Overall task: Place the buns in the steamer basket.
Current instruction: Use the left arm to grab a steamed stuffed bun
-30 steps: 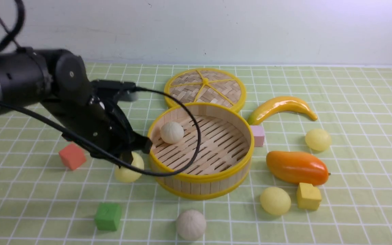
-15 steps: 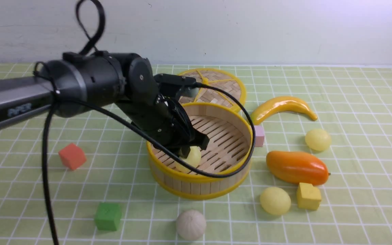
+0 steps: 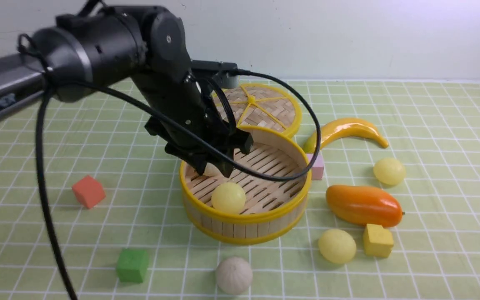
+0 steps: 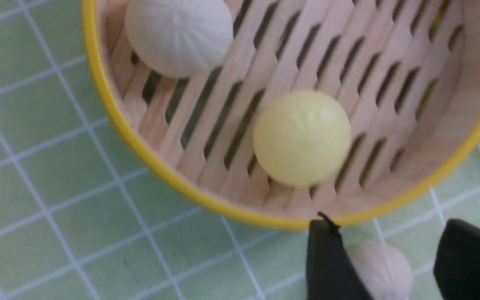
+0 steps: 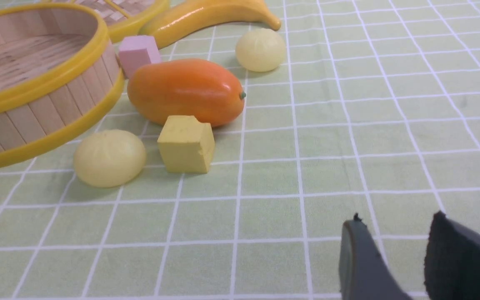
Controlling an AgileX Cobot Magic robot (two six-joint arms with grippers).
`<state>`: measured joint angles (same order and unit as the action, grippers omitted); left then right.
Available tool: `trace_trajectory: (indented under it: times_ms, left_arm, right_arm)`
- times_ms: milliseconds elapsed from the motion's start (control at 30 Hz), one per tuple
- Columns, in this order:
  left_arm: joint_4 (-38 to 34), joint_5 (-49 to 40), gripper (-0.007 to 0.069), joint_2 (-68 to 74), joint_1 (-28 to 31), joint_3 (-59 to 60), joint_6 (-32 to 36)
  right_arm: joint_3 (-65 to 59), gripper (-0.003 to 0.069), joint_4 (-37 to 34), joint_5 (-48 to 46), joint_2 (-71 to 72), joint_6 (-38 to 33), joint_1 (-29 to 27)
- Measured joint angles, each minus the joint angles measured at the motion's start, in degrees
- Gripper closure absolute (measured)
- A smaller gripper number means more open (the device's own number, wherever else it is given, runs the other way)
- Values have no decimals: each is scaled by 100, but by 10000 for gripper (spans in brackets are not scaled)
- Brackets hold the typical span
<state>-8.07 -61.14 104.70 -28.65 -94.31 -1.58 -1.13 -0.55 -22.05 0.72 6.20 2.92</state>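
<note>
On a green-checked bench, the left arm (image 3: pixel 98 46) reaches in from the left edge, and the left jaws stand open and empty above the basket (image 3: pixel 246 216) at mid-bench. Left of the basket sit a red cube (image 3: pixel 88 191) and, nearer the front edge, a green cube (image 3: pixel 132 265). Two buns lie free on the basket's slats: a yellow bun (image 3: pixel 228 197) by the near wall and a white bun (image 4: pixel 178 36) by the left wall, mostly hidden behind the jaws in the front view. A second white bun (image 3: pixel 234 275) rests on the cloth by the front edge, just before the basket. The lid (image 3: pixel 261 106) lies flat just behind the basket. To the right come a pink cube (image 3: pixel 316 166) just beside the basket's wall, a banana (image 3: pixel 344 129) and a mango (image 3: pixel 363 205). A near yellow bun (image 3: pixel 336 246) sits beside a yellow cube (image 3: pixel 377 240), and a far yellow bun (image 3: pixel 389 171) lies between banana and mango. The right jaws, seen only by their wrist camera, hang low over bare cloth, parted, with nothing between them.
</note>
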Motion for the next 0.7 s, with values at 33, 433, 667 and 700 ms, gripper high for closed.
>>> trace_trajectory:
  times_ms: [33,433,667,700]
  left_arm:
    - [22,-28,384,-191,-126,247,-39]
    - [133,947,593,-477,-1345,1977,-256]
    - [302,1358,349,-104,-1163,1983,-372]
    - [302,1382,323,-60,-1126,1983,-389]
  right_arm:
    - [0,420,0,0,0,0,0]
    - [0,420,0,0,0,0,0]
    - [0,420,0,0,0,0,0]
    - [0,420,0,0,0,0,0]
